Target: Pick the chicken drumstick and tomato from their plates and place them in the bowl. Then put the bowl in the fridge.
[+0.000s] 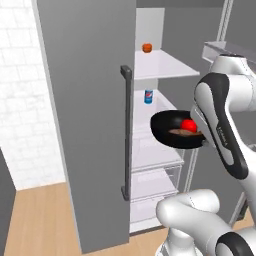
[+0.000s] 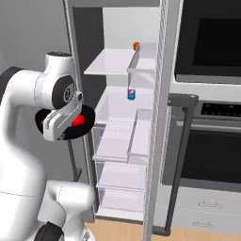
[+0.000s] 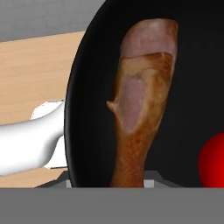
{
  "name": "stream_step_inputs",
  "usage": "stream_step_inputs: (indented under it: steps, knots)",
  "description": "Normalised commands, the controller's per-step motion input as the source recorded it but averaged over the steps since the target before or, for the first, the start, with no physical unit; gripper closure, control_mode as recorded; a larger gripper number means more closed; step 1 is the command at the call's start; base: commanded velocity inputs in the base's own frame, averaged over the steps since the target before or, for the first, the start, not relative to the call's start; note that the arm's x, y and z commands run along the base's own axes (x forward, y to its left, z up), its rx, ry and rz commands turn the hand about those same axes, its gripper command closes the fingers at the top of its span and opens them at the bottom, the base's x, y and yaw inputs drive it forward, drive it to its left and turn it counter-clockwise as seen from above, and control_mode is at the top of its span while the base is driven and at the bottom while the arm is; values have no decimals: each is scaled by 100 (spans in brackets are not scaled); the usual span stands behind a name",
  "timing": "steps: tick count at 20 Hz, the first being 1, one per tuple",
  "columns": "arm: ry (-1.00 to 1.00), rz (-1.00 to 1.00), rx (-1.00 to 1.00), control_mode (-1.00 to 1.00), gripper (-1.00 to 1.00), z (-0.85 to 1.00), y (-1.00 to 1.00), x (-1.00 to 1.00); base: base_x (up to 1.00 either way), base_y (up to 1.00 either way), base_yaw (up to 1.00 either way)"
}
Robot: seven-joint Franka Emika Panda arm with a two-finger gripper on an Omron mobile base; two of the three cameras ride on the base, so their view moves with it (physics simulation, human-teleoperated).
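Over on the left a white brick wall [image 1: 20, 90] runs down to the wooden floor [image 1: 40, 220]. Next comes the fridge [image 1: 85, 125] with its grey door swung open toward me, the long dark bar handle [image 1: 126, 132] on its edge. Inside, a small orange thing [image 1: 147, 47] sits on the top white shelf [image 1: 160, 67], and a blue can [image 1: 148, 96] stands on the shelf below it; clear drawers [image 2: 120, 181] fill the bottom. In the right base view a black built-in oven [image 2: 212, 42] stands just beside the fridge, with a dark bar handle [image 2: 181, 155] hanging in front of its lower door.

The black bowl [image 1: 172, 131] hangs in the air in front of the open fridge, level with the middle shelves and not yet inside. The tomato [image 1: 188, 125] and the chicken drumstick [image 1: 182, 133] lie in it, just beside each other. From the hand view the drumstick [image 3: 140, 100] stretches along the bowl [image 3: 92, 109] with the tomato [image 3: 214, 162] to 1 side.

The gripper [image 1: 206, 142] is clamped on the bowl's near rim, behind the white arm [image 1: 225, 120], though I cannot see the fingertips themselves.
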Motion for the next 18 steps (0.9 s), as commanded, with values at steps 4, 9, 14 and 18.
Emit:
stream_step_inputs:
  steps: [4, 9, 14, 18]
  knots:
    - [0, 0, 0, 100, 100, 0, 0, 0, 42, -15, -15]
    - [0, 0, 0, 100, 100, 0, 0, 0, 52, -11, -16]
    - [0, 0, 0, 100, 100, 0, 0, 0, 52, -22, -15]
    - [0, 0, 0, 100, 100, 0, 0, 0, 40, -35, -6]
